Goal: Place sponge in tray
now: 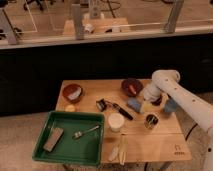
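The light-blue sponge [133, 104] lies on the wooden table, right of centre, just below a dark-red bowl [131, 86]. My gripper [145, 106] is low above the table right beside the sponge, on its right side, at the end of the white arm [175, 95]. I cannot tell whether it touches the sponge. The dark-green tray [65, 125] sits at the table's front left, well away from the gripper. It holds a flat brownish-grey block [53, 139] and a metal utensil [85, 132].
A small blue cup [170, 106] stands right of the gripper and a dark can [150, 120] just in front of it. A black tool [114, 107], a white cup [115, 121] and wooden utensils [120, 149] lie between sponge and tray, and a second red bowl behind the tray.
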Motion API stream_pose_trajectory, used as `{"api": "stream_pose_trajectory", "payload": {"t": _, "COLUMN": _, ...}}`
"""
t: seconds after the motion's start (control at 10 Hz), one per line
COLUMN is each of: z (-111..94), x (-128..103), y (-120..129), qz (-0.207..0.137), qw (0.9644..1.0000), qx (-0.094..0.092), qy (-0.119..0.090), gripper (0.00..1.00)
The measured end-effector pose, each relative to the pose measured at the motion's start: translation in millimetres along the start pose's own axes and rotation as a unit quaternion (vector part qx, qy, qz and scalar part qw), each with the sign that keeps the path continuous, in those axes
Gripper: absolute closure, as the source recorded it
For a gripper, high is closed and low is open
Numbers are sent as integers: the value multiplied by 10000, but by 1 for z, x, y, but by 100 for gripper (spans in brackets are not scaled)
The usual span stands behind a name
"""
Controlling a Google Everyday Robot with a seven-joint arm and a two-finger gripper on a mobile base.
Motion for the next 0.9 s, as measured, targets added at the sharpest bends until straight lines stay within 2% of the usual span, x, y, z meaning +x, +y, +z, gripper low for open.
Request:
{"api": "stream_pose_trajectory", "payload": {"t": 0.4, "z": 20, "x": -4, "y": 1, "qz": 36, "qw": 10000, "qx": 1, "qy": 60, "gripper": 20}}
{"api": "stream_pose_trajectory", "payload": {"t": 0.9, "z": 33, "x": 15, "y": 3, "qz": 288, "qw": 9995, "qx": -43, "qy": 103, "gripper": 20}}
